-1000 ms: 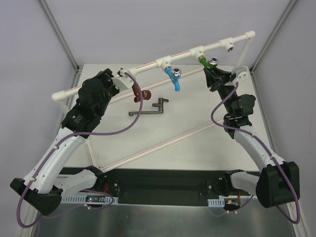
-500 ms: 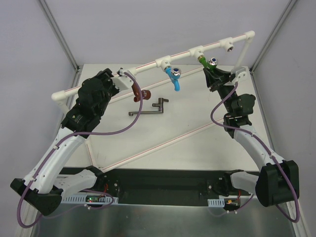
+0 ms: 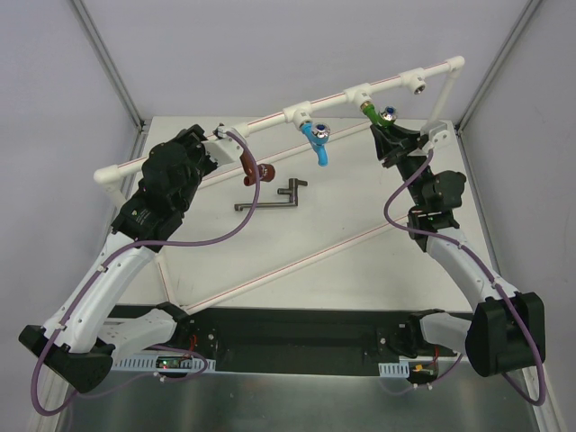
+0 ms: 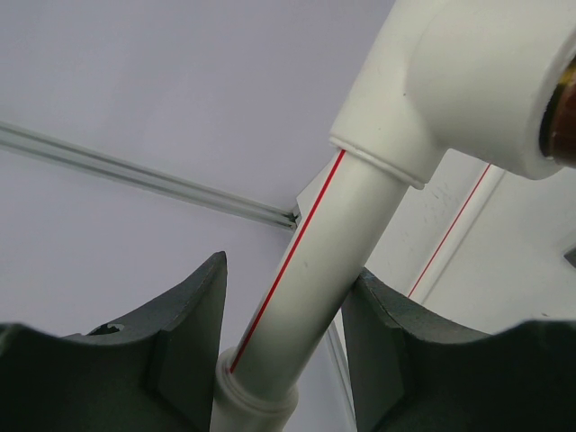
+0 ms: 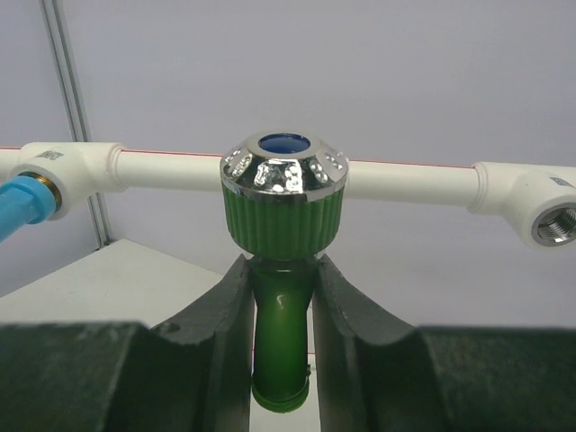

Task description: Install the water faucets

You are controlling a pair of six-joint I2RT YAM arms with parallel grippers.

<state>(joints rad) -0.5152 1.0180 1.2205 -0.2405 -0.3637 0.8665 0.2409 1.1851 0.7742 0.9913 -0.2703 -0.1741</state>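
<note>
Top view: three coloured faucets, one of each colour. Green faucet point(image 3: 370, 112) at 1 o'clock, blue faucet point(image 3: 317, 142) at 12, reddish-brown faucet point(image 3: 247, 165) at 11, all along the white pipe frame point(image 3: 270, 118).
Left wrist: left gripper point(image 4: 288, 270) clamped on the pipe.
Right wrist: right gripper point(image 5: 281, 265) pinches the green neck, under a ribbed knob with a chrome cap and blue centre.

white pipe frame point(image 3: 265, 121) with red stripes and tee fittings, dark metal faucet point(image 3: 268, 202) lying on white table point(image 3: 378, 288)
</note>
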